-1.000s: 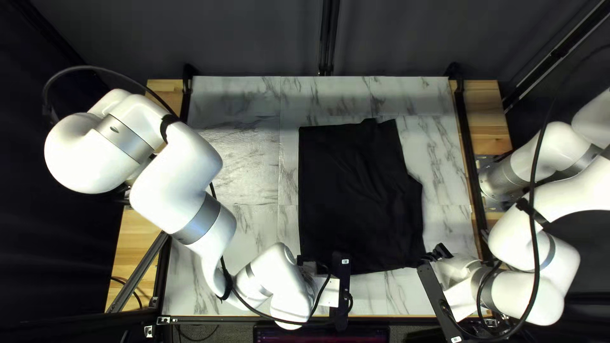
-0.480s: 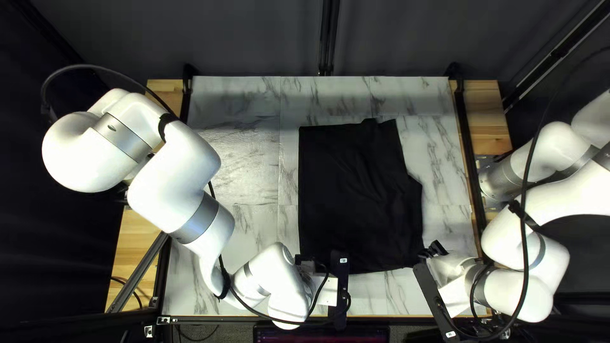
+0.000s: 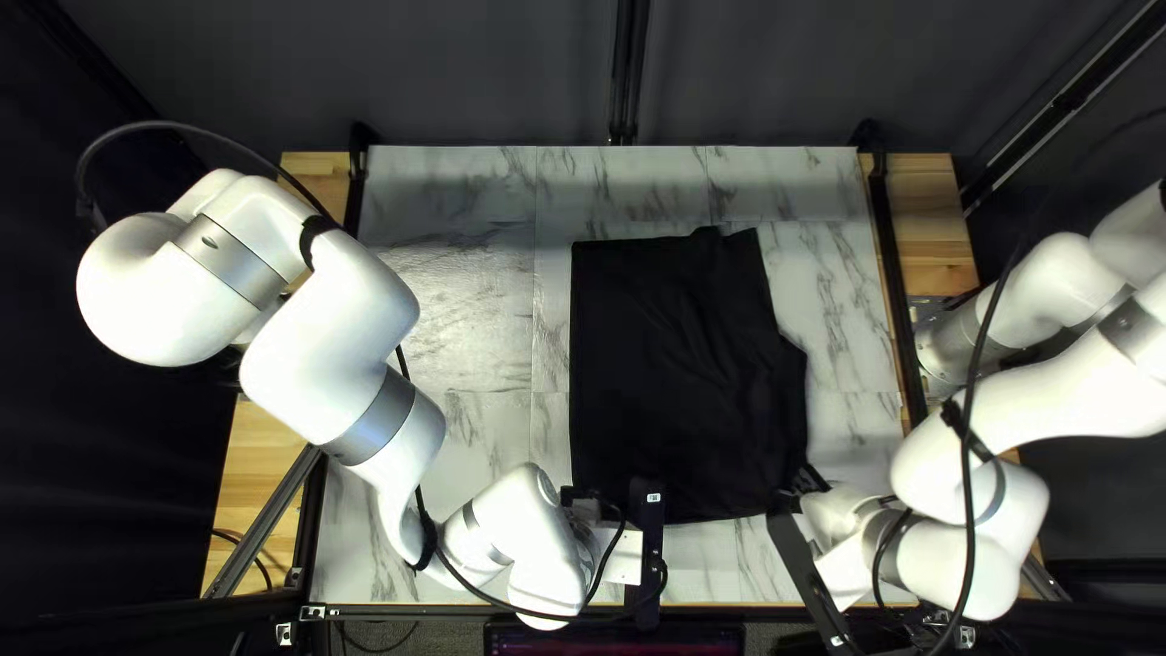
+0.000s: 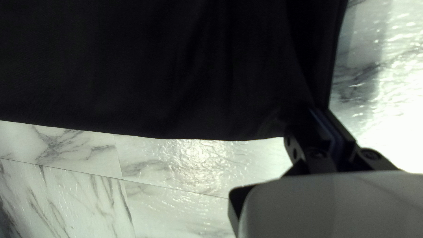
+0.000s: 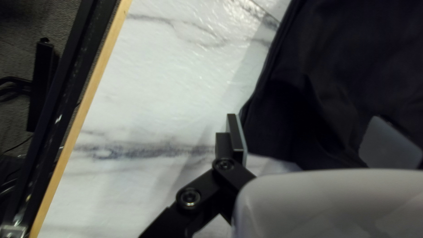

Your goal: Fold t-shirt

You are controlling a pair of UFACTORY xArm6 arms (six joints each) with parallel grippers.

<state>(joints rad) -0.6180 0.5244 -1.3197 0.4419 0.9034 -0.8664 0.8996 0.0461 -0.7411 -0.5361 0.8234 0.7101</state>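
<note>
On the counter (image 3: 462,280), the right arm (image 3: 1057,395) has swung in towards the middle while the left arm (image 3: 322,346) has barely shifted. The shirt (image 3: 680,365) lies right of centre in the top left view, its outline unchanged, its right side ragged. At its near left corner, the left gripper (image 4: 319,110) has its jaws clamped on cloth. The right gripper (image 5: 308,121) has come to the near right corner, jaws wide apart with cloth between. That probably readies a two-handed lift of the near hem; closing there comes next, and a shallow bite could slip.
</note>
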